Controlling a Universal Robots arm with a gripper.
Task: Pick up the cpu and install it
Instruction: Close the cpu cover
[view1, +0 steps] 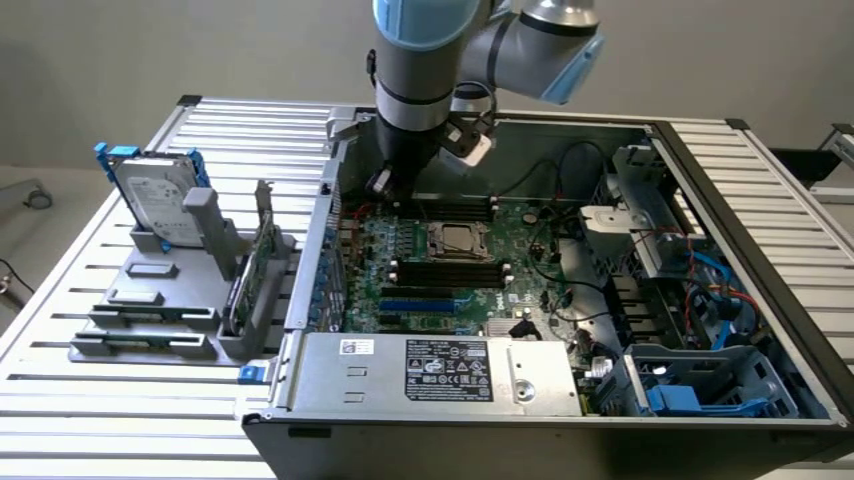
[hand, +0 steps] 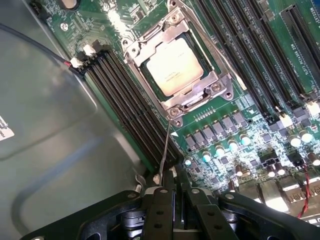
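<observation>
One cpu is sitting flat in the one socket, mid-motherboard, with two banks of memory slots flanking it. The gripper is hanging over the board's far edge, fingers drawn nearly together. One thin socket lever is ending right at them; can't tell if it's pinched. One hard drive is standing on the bench.
</observation>
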